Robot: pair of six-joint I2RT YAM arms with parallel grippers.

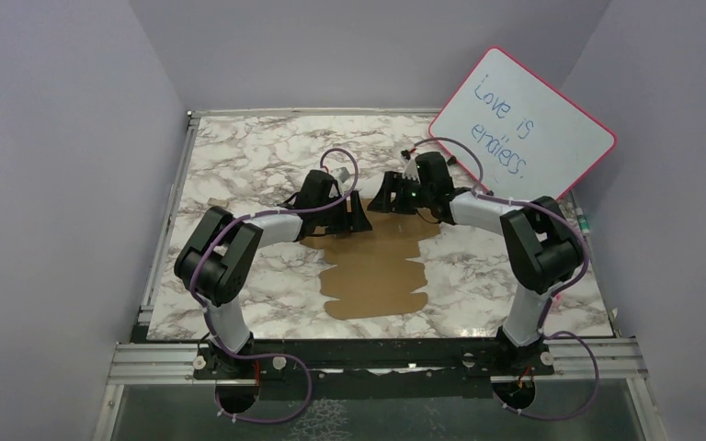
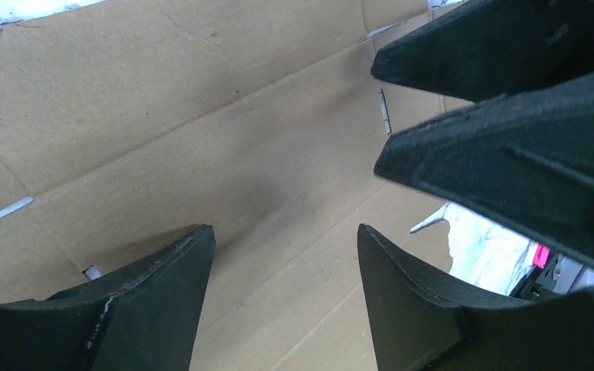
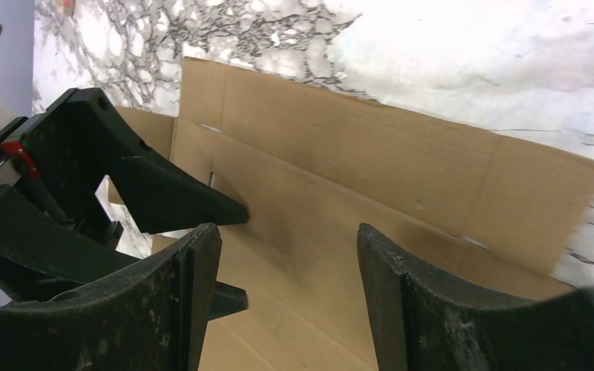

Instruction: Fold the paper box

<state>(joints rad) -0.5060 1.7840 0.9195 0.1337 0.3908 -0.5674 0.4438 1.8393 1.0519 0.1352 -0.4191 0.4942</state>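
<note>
The paper box [image 1: 377,271] is a flat brown die-cut cardboard sheet with flaps and notches, lying mid-table. Its creased panels fill the left wrist view [image 2: 201,131] and show in the right wrist view [image 3: 371,162]. My left gripper [image 1: 360,219] is open just above the sheet's far end, on its left side, with bare cardboard between the fingers [image 2: 285,236]. My right gripper [image 1: 384,197] is open just above the same far end on the right, nothing between its fingers [image 3: 288,232]. The two grippers face each other closely; each shows in the other's wrist view.
A white board with a pink rim [image 1: 522,124] and handwriting leans at the back right. The marble tabletop [image 1: 239,156] has a raised rim along the left edge [image 1: 173,197] and a metal rail at the near edge [image 1: 377,354].
</note>
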